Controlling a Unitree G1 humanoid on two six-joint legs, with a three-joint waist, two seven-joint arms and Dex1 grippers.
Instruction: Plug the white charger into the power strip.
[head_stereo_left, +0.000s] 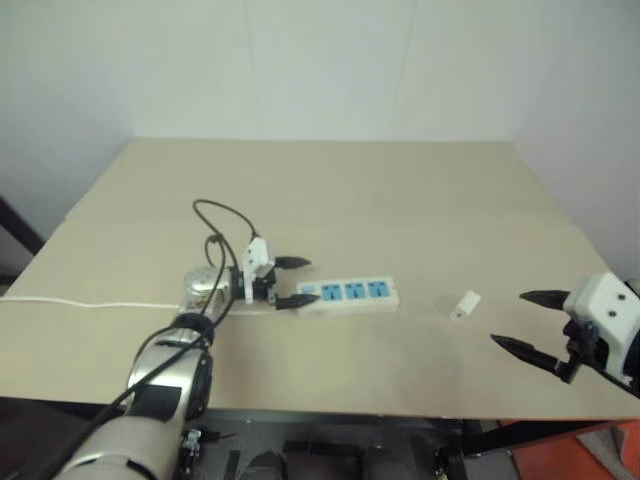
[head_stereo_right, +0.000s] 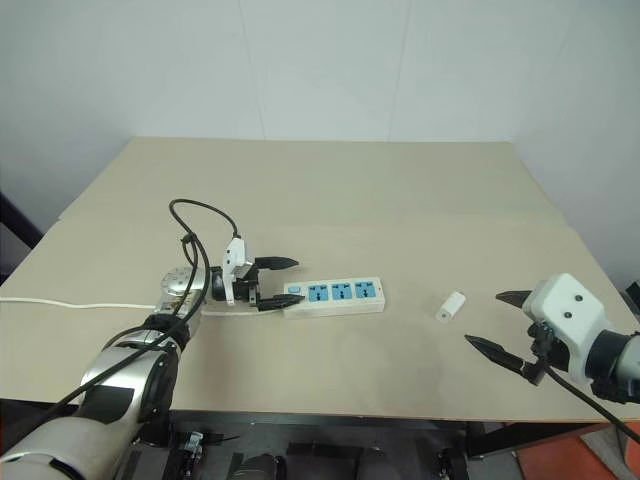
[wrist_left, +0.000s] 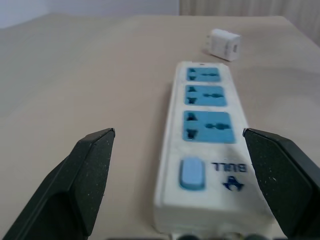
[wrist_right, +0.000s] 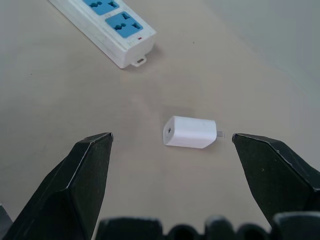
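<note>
Nearest the camera: right hand (head_stereo_right: 496, 322), two black fingers spread wide, nothing grasped, hovering over the right front part of the pale beige bench (head_stereo_right: 330, 190). Small plain white boxy charger (head_stereo_right: 452, 305) lying on its side on the bench, just ahead of that hand and to its left, framed between the spread fingers in the right wrist view (wrist_right: 190, 132); prongs pointing away from the strip. Long flat white power strip with three blue outlets (head_stereo_right: 334, 294) lying flat near bench centre, long axis running left to right, well apart from the charger. Left hand (head_stereo_right: 277, 282) likewise released, fingers straddling the switch end of the strip. Right hand judged nearer the charger. Open bench all round the charger; front edge close behind the right hand
</note>
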